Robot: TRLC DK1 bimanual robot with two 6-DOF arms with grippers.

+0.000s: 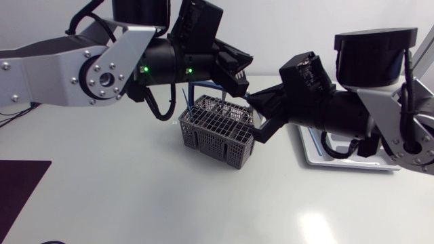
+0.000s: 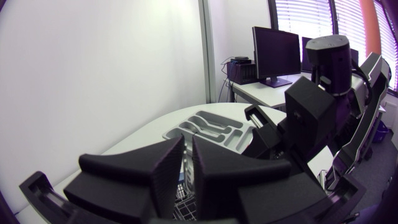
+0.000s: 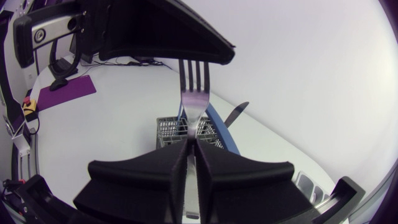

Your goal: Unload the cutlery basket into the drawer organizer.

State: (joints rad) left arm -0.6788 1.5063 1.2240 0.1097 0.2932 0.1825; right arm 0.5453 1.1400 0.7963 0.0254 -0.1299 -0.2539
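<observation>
My right gripper (image 3: 191,144) is shut on the neck of a silver fork (image 3: 194,81), which stands tines up over the grey mesh cutlery basket (image 3: 171,127). In the head view the right gripper (image 1: 249,102) sits at the basket's (image 1: 217,132) far right corner. My left gripper (image 1: 239,87) hangs just above it, its wedge right over the tips of the fork's tines. In its own wrist view the left gripper (image 2: 188,149) is slightly open, and I see nothing clearly held in it. The grey drawer organizer (image 2: 211,127) lies beyond the basket.
A blue-handled piece (image 3: 219,121) and a dark knife tip (image 3: 235,112) stick up from the basket. The organizer (image 1: 308,154) lies at the right, partly under my right arm. A dark mat (image 1: 20,183) covers the front left corner.
</observation>
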